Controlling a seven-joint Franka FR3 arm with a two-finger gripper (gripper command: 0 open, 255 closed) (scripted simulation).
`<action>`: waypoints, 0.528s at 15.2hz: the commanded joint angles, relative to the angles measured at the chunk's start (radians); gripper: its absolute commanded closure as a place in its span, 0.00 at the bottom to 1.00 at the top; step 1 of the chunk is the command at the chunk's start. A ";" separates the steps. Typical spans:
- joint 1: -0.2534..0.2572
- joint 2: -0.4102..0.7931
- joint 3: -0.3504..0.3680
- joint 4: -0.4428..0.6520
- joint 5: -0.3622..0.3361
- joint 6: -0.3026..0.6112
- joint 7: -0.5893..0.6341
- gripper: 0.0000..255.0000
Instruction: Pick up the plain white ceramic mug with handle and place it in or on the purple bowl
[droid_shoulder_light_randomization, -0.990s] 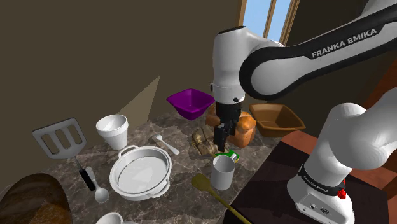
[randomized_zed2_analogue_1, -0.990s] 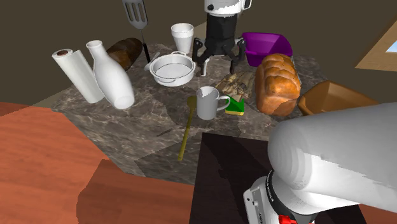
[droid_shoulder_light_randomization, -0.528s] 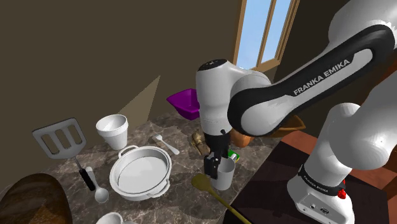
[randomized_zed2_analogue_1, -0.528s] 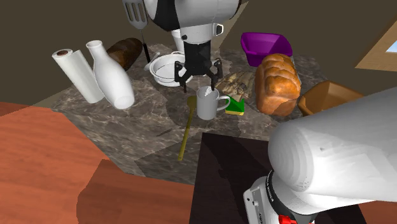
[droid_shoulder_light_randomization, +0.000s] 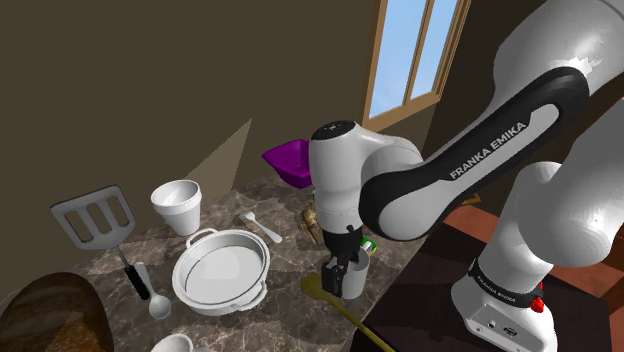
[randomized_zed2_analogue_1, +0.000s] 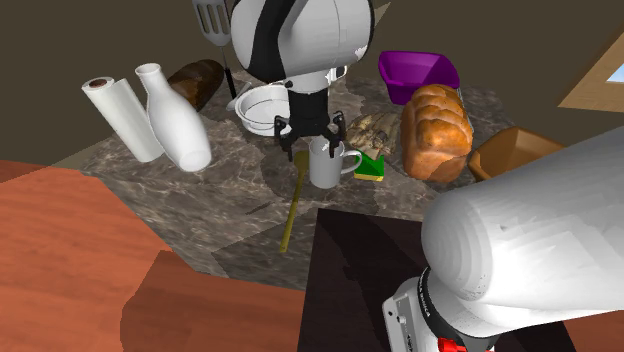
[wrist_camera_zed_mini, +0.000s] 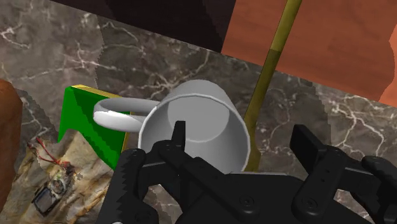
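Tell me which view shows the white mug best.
The wrist view: the mug sits close, with its open mouth, inside and handle all plain. The second exterior view shows its side and handle below the claw. In the shoulder view the claw covers much of it.

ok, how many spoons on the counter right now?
3: a wooden spoon beside the white mug, a small white spoon beside the white pan, a grey spoon next to the spatula. The arm may hide others.

Domestic kitchen: a marble bench (randomized_zed2_analogue_1: 222, 196) carries a pot (droid_shoulder_light_randomization: 220, 270), spatula (droid_shoulder_light_randomization: 92, 218), bread loaf (randomized_zed2_analogue_1: 436, 120) and paper-towel roll (randomized_zed2_analogue_1: 122, 118); a wood-framed window (droid_shoulder_light_randomization: 408, 55) stands behind.
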 joint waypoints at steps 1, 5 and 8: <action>0.001 0.006 0.004 -0.008 0.001 0.015 0.003 0.00; 0.001 0.006 0.004 -0.008 0.001 0.015 0.003 0.00; 0.001 0.006 0.004 -0.008 0.001 0.015 0.003 1.00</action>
